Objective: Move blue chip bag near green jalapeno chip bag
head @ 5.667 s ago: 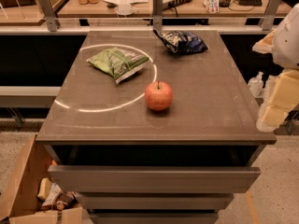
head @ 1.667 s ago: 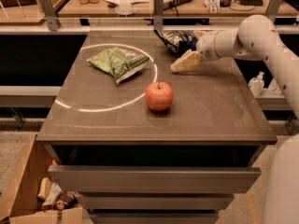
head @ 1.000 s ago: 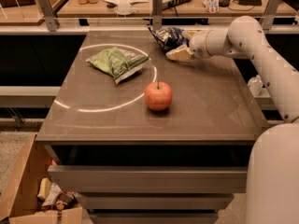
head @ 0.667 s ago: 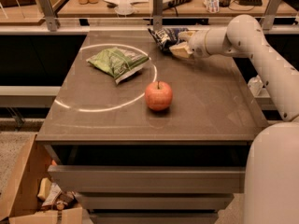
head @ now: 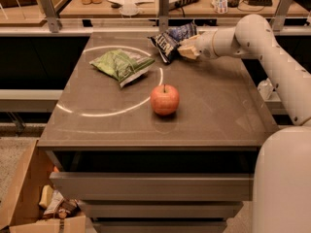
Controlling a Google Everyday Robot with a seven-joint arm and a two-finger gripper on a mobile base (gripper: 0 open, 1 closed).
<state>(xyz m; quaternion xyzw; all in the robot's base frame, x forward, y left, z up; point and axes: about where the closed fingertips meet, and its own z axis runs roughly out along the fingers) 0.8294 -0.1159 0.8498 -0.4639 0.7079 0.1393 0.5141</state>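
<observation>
- Camera view: at the far side of the grey-brown tabletop (head: 214, 113), the cream two-finger gripper (head: 186, 49) has its fingers pinched onto the right edge of the crumpled navy-blue foil chip bag (head: 168, 40).
- That bag sits right of the flat light-green jalapeno chip bag (head: 121, 64), and apart from it.
- The hold is only on a crinkled edge, so the foil may slip free mid-move.
- A low sweep left could shove the green bag.
- The round red apple (head: 164, 99) lies nearer, likely out of the way.

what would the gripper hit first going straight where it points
The gripper, over the table's back, points left holding the blue chip bag; past it, likely the green jalapeno chip bag, depth unclear.
</observation>
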